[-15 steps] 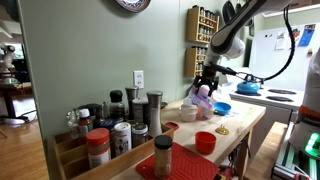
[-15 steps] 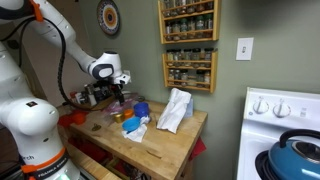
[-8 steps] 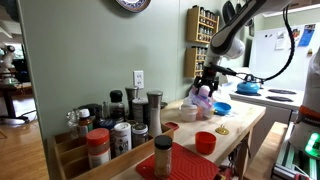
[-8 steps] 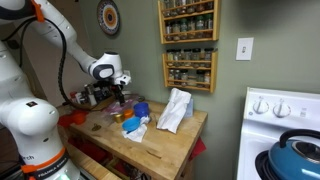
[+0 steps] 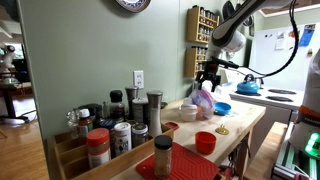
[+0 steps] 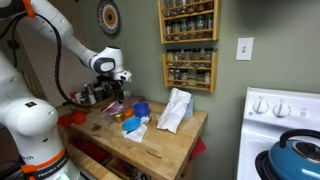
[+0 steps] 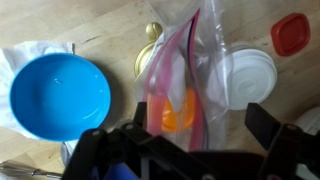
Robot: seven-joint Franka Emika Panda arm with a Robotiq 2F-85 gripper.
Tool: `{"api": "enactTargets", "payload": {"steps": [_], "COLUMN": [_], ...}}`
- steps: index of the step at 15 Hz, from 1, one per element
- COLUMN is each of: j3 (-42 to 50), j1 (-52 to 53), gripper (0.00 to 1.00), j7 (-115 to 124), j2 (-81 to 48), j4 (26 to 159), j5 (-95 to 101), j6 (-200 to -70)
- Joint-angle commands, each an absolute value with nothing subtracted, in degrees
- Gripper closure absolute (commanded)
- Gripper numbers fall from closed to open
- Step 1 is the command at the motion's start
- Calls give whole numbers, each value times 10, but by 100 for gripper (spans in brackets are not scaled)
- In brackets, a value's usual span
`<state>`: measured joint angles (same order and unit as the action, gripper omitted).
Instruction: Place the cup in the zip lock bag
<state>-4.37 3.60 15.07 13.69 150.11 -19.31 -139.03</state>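
A clear zip lock bag (image 7: 190, 60) with a pink seal lies on the wooden countertop. An orange cup (image 7: 177, 108) shows inside it. The bag also shows under the arm in both exterior views (image 5: 203, 99) (image 6: 114, 107). My gripper (image 7: 200, 118) hangs open and empty straight above the bag, with one finger on each side of it. In both exterior views the gripper (image 5: 208, 73) (image 6: 122, 80) is clear of the bag.
A blue bowl (image 7: 60, 95) on white cloth lies beside the bag. A white lid (image 7: 248, 78), a red cup (image 7: 290, 33) and a brass disc (image 7: 152, 55) lie nearby. Spice jars (image 5: 110, 135) crowd one end of the counter. A crumpled white bag (image 6: 175, 110) stands mid-counter, and a stove (image 6: 285, 125) is beside the counter.
My gripper has risen a little, straight up from the bag. The bag and the cup stay on the counter.
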Motion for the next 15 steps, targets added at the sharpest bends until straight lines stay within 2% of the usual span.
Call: {"api": "enactTargets", "payload": {"steps": [1, 4, 5, 10, 15], "j3": [-40, -50, -44, -47, -104], "j1": [27, 25, 28, 27, 129], "gripper": [0, 0, 0, 0, 0], "j7": [175, 174, 164, 165, 115], "j2": [191, 238, 198, 231, 241], "j4": [1495, 1493, 1483, 1485, 1534], "j5": [-166, -136, -162, -144, -241], "j6": [-1277, -1208, -1238, -1215, -1218]}}
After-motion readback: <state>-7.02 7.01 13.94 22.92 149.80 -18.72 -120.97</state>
